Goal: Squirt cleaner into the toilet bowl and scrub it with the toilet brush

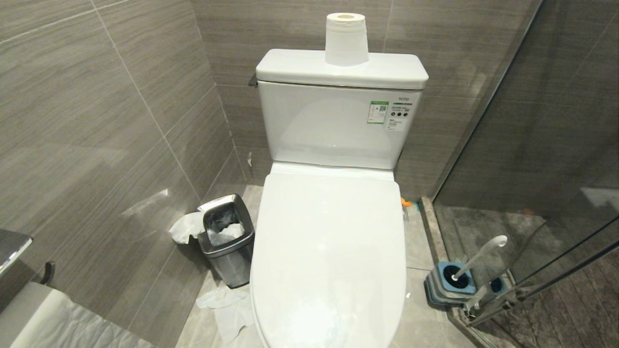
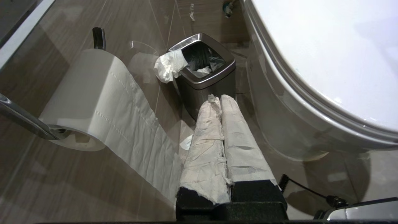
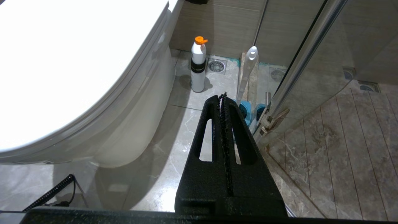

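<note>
The white toilet stands in the middle with its lid (image 1: 329, 251) shut, so the inside of the toilet bowl (image 3: 130, 124) is hidden and only its outer wall shows. The cleaner is in view. A white bottle with an orange cap (image 3: 198, 67) stands on the floor by the toilet's right side. The toilet brush (image 1: 478, 258) leans in its blue-and-grey holder (image 1: 452, 285) against the glass door. My left gripper (image 2: 220, 99), fingers wrapped in white paper, is shut and empty near the bin. My right gripper (image 3: 222, 96) is shut and empty, short of the brush handle (image 3: 248, 71).
A chrome waste bin (image 1: 227, 237) with tissue hanging over its rim stands left of the toilet, and crumpled tissue (image 1: 227, 309) lies on the floor. A paper roll (image 1: 346, 38) sits on the tank. A wall-mounted roll (image 2: 93, 93) hangs at left. The glass shower door (image 1: 532, 193) closes off the right.
</note>
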Available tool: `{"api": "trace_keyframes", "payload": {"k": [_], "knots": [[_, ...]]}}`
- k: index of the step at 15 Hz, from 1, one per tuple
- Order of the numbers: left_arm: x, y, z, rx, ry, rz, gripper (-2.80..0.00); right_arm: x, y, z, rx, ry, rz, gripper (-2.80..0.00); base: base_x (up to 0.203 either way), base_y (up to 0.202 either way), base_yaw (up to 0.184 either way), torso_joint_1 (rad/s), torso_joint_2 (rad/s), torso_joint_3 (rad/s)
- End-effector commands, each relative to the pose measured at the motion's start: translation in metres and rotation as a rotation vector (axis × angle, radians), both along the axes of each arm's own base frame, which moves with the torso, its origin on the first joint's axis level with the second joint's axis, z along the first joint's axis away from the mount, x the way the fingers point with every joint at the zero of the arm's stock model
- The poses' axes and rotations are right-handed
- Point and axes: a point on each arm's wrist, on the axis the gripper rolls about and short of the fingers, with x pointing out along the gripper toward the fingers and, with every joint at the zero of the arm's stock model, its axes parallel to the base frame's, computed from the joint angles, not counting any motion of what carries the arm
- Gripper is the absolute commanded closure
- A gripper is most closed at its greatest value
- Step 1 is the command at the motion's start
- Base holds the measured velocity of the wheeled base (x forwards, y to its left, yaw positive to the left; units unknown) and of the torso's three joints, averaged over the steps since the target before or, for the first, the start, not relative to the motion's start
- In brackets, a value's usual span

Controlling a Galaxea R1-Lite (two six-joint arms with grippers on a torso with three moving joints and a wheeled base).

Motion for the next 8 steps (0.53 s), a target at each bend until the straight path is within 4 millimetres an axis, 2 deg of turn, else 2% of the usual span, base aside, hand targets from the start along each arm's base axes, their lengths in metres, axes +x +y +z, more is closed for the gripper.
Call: {"api": "trace_keyframes", "payload": {"k": [1, 8], "knots": [[0.0004, 0.0001, -0.0008, -0.024, 0.007, 0.005, 0.0, 0.0001, 0.0, 0.0, 0.0, 0.001, 0.0, 0.0, 0.0, 0.0, 0.0, 0.0, 0.0, 0.0], [0.0003, 0.0009, -0.0002, -0.131, 0.008, 0.043, 0.0, 0.0, 0.0, 0.0001, 0.0, 0.001, 0.0, 0.0, 0.0, 0.0, 0.0, 0.0, 0.0, 0.0]]}}
